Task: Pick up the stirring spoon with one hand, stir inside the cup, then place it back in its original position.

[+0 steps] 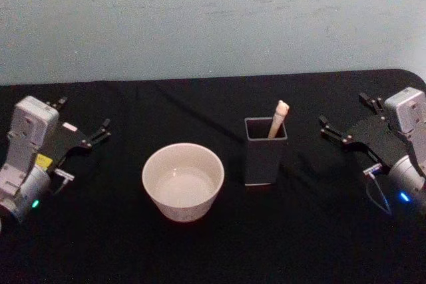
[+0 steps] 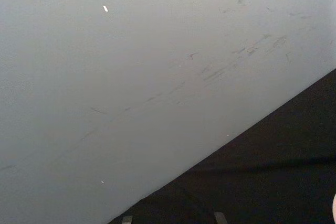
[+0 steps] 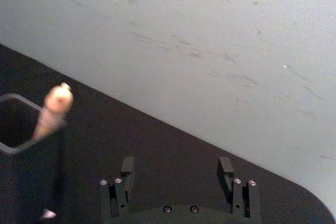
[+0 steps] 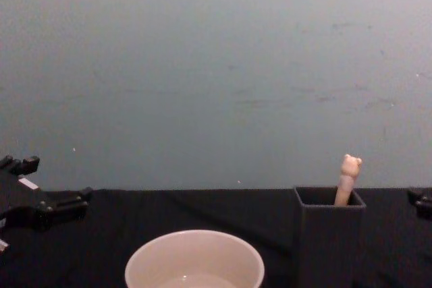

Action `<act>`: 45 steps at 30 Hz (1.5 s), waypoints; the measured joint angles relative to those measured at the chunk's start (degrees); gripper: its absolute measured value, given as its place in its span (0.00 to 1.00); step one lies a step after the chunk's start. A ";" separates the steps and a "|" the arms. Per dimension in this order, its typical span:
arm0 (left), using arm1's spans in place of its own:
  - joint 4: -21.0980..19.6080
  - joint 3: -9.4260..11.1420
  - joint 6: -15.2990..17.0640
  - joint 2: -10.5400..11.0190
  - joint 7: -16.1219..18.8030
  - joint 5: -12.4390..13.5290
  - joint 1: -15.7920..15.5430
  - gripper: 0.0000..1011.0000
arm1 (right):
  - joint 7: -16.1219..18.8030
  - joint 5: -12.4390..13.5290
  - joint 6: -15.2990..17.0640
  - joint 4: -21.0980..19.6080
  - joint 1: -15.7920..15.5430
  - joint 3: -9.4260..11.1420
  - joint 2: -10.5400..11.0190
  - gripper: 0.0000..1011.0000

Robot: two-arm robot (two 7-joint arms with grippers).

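Note:
The stirring spoon [image 1: 278,119] stands in the dark grey square holder [image 1: 265,154], the original position, with only its beige handle and bear head showing above the rim. The cream-white cup [image 1: 183,181] sits to the holder's left, nothing inside it. My left gripper [image 1: 101,132] rests open at the table's left, well away from the cup. On the far right my right gripper [image 1: 343,112] is open too, apart from the holder. In the right wrist view the spoon [image 3: 55,109] leans in the holder [image 3: 23,97], beyond the open right gripper [image 3: 176,167]. The chest view shows cup [image 4: 194,261], holder [image 4: 331,241] and spoon [image 4: 348,177].
The black table [image 1: 213,251] runs back to a plain grey-blue wall [image 1: 213,18]. Bare cloth lies between each gripper and the two vessels, and in front of them. The table's right rear corner is rounded.

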 joint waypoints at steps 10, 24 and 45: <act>0.00 0.00 0.00 0.00 0.00 0.00 0.00 0.99 | 7.28 6.71 3.69 -6.40 -2.98 2.29 0.87 0.99; 0.00 0.00 0.00 0.00 0.00 0.00 0.00 0.99 | 16.12 13.62 8.72 -7.77 -2.47 3.44 -1.25 0.99; 0.00 0.00 0.00 0.00 0.00 0.00 0.00 0.99 | 19.51 11.85 9.98 1.14 4.39 2.44 -9.58 0.99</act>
